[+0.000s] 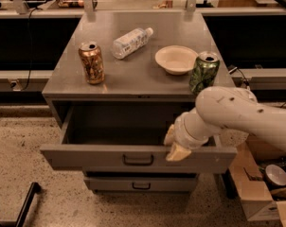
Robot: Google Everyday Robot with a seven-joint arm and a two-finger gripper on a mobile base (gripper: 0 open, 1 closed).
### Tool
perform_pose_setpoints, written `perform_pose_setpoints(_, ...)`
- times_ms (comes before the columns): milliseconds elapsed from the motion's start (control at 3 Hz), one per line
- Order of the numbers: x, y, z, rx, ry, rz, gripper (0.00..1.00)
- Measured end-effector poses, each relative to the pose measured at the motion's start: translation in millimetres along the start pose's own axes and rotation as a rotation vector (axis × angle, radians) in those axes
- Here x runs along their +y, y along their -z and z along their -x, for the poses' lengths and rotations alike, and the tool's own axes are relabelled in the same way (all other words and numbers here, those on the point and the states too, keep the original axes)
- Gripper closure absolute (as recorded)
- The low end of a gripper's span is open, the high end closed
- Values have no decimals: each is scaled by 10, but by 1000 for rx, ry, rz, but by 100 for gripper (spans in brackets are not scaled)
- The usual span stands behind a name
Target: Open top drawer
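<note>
The top drawer (95,157) stands well open below the steel bench (133,77), its wide grey front panel forward of the cabinet body and its deep grey inside showing from above. One dark bar handle (138,160) sits at the centre of that panel. The gripper (174,144) is at the panel's upper rim, just right of the handle, at the end of the white arm (237,115) that reaches in from the right. From this angle I cannot tell whether the jaws are spread or pressed onto the rim. Below the open drawer only one lower drawer front (114,184) shows, narrower and set further back, with its own small handle (141,186).

Four things stand or lie on the bench top: two cans, one bottle and one bowl. The copper-coloured can (91,62) stands upright at the left. The green can (204,73) stands upright near the right front corner, just above the arm. The clear plastic bottle (130,42) lies on its side between them and further back, its cap pointing up and to the right. The cream bowl (176,59) sits upright just left of the green can.

On the speckled floor at the right is one open cardboard box (249,193), and one black bar (25,203) slants across the lower left corner.
</note>
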State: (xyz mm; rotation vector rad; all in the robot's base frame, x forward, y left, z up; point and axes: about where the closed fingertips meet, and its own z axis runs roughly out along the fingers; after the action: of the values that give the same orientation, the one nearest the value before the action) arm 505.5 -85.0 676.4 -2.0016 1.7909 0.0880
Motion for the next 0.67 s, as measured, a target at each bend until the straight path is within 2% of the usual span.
perform_pose_setpoints(333,224,492,188,-54,30,-40,35)
perform_pose_setpoints(667,297,662,136,-83,40,-68,14)
